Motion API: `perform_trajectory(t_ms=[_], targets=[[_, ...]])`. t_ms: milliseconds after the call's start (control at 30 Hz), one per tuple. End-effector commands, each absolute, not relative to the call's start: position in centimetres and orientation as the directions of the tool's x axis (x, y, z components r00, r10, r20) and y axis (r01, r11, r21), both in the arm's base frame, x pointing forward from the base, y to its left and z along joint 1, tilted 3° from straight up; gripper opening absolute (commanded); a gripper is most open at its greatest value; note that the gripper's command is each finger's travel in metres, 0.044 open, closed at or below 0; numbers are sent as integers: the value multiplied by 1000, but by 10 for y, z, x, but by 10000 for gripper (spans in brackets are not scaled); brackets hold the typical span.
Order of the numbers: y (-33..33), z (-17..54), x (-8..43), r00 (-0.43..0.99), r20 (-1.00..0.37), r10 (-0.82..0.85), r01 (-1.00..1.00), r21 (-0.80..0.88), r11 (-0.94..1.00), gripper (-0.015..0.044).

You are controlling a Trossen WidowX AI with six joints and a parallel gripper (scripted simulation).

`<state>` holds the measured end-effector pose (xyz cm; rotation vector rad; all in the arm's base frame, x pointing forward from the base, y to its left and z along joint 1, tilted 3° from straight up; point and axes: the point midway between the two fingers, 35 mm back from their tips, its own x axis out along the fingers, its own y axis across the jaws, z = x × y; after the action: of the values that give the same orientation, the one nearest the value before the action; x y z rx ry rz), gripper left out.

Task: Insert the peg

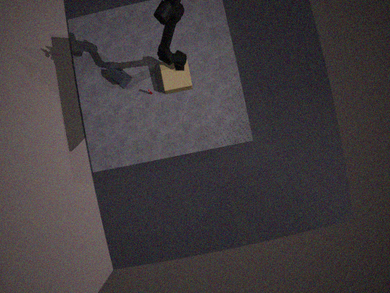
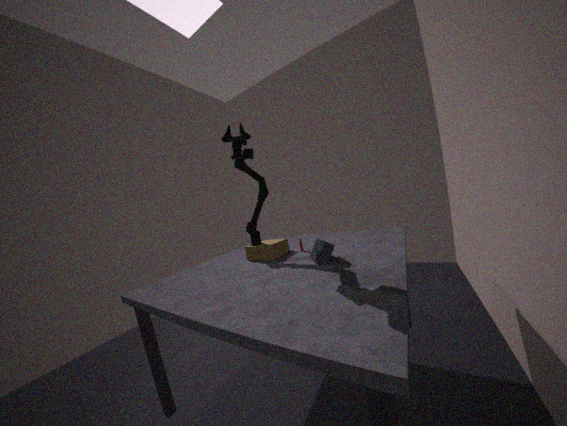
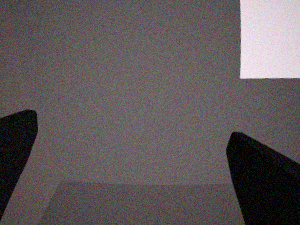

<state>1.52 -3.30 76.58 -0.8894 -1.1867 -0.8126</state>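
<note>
A small red peg stands on the table between the robot's base and the panel, near both. The sloped panel is the face of a blue-grey block on the table; its hole cannot be made out in any view. My gripper is open and empty, raised high above the table with its fingers pointing up, far from the peg and the block. In the top view the fingers are out of frame. The wrist view shows no peg or panel.
The arm rises from a yellow box on the table. The block stands between the peg and a table edge with a wall beyond. A bright ceiling light is overhead.
</note>
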Motion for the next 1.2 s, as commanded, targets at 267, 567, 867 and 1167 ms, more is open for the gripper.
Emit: perform_trajectory(t_ms=[267, 567, 867, 1167], targets=[[-51, 763, 6, 152, 983, -107, 862, -79, 500, 440], [-78, 758, 4, 149, 974, -169, 795, -16, 606, 440], [-119, 748, 1, 133, 954, -269, 748, 81, 658, 440], [-161, 734, 8, 140, 917, -372, 695, 176, 697, 440]])
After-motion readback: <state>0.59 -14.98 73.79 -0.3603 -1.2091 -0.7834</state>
